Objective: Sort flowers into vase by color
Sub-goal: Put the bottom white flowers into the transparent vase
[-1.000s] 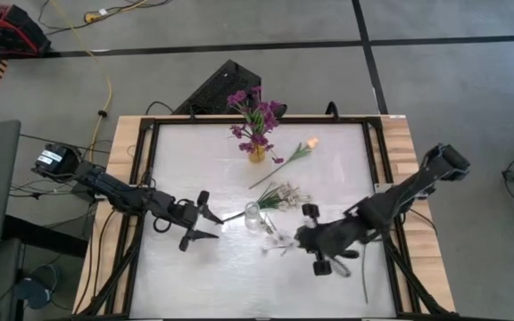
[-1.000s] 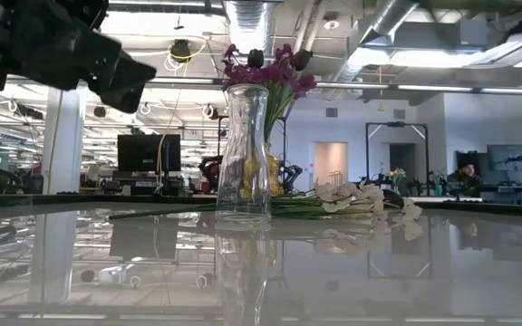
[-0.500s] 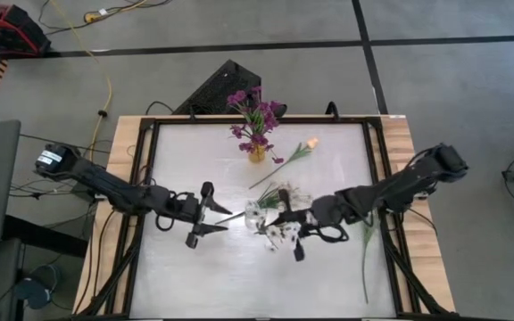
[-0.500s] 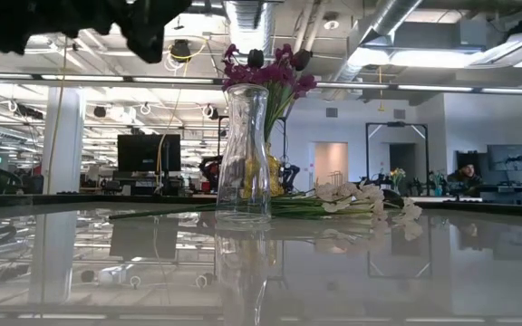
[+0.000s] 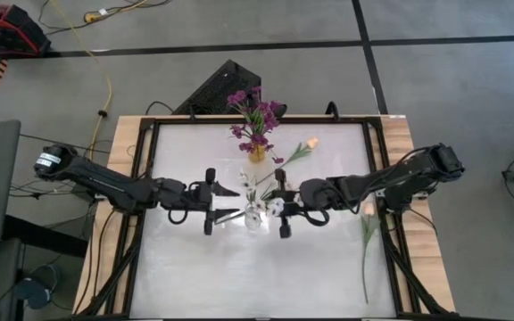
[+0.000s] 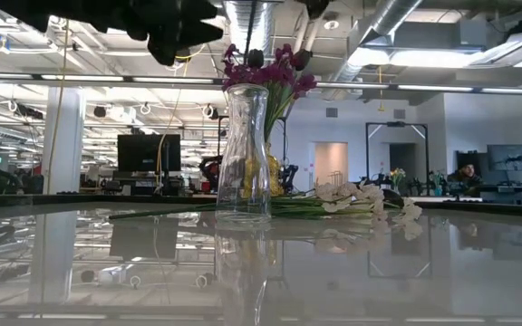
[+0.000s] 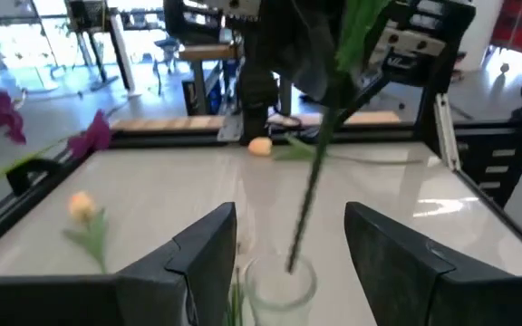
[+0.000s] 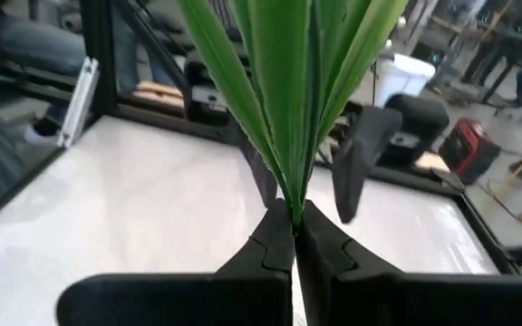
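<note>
White-blossomed green-stemmed flower [image 7: 314, 172] hangs clenched in the right gripper [image 8: 294, 237], stem tip above the clear glass vase's [image 6: 244, 154] rim; the released left gripper [image 5: 211, 202] flanks that vase.

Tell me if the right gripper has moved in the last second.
Yes. In the high view the right gripper, jaws shut on a white flower spray, has swung from the near right toward the clear vase.

White table [image 5: 194, 276], 2 vases [image 5: 256, 153], loose flowers [image 5: 366, 234]

High view looks straight down over the whole table [image 5: 194, 276]. Low view sits at tabletop level, close to the clear vase [image 6: 244, 154]. Both wrist views face that centre.
</note>
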Controlling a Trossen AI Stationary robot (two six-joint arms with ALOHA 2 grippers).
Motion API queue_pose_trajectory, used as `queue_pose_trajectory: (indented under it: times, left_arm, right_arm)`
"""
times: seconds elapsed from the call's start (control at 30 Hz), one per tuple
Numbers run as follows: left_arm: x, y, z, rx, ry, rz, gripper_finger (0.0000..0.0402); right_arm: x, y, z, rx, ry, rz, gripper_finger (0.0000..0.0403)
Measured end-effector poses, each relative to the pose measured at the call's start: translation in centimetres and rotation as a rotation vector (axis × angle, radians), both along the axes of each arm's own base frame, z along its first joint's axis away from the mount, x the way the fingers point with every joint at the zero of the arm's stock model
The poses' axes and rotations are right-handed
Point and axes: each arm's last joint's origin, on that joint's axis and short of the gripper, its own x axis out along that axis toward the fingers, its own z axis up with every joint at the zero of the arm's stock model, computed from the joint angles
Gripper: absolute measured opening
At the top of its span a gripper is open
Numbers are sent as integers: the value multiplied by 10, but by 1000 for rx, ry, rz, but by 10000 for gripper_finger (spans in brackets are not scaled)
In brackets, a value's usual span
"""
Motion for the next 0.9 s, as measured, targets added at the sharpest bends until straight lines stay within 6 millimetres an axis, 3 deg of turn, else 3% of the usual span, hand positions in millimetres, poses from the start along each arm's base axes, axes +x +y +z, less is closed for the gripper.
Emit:
queue_pose_trajectory:
  times: [0.43,0.9]
  left_arm:
    - [-2,8,-14,30,146,68,196]
    - [-2,9,-17,42,171,109,196]
  right_arm:
    - [-2,-27,-27,94,25,-96,27]
    - [-3,-25,-29,204,42,-45,46]
